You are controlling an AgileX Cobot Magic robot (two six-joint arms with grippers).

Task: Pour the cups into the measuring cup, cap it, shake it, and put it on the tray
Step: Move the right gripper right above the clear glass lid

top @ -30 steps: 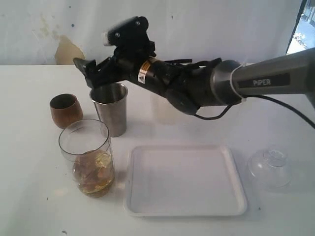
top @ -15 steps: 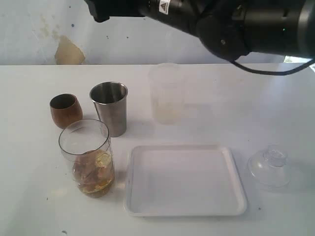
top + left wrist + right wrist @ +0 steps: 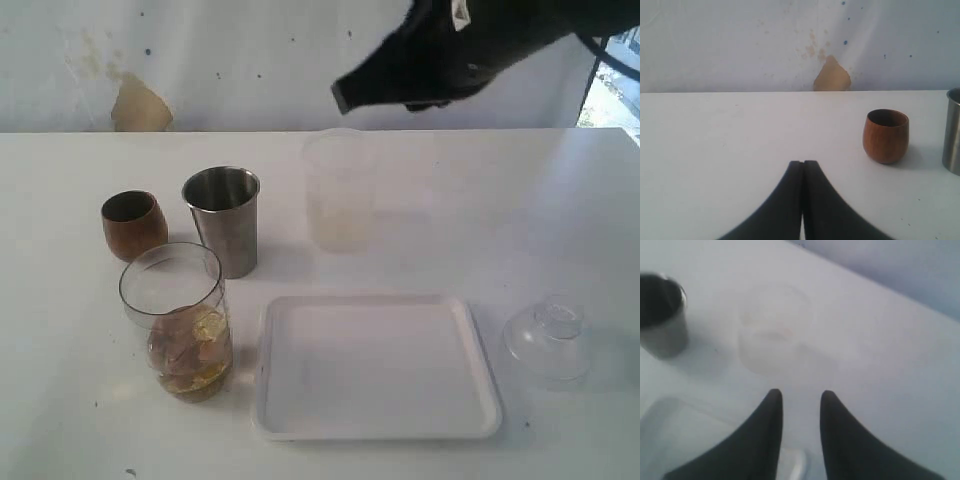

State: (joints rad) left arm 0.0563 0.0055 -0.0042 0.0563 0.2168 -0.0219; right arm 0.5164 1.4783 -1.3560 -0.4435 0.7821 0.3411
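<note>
Standing uncapped just beside the tray (image 3: 375, 365), the measuring cup (image 3: 175, 320) holds brownish contents, with the steel tumbler (image 3: 222, 220) and wooden cup (image 3: 133, 225) close behind. The right claw (image 3: 799, 392) hovers above, narrowly apart and empty; the left claw (image 3: 803, 162) is pressed together. A loosely seated clear dome lid (image 3: 548, 340) would likely let shaking spill.

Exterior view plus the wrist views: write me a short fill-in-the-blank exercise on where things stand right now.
1. In the exterior view the wooden cup stands to the ___ of the steel tumbler.
2. In that view the clear dome lid lies off the tray, to its ___.
3. The left pincer, holding nothing, is ___.

Missing words: left; right; shut.
</note>
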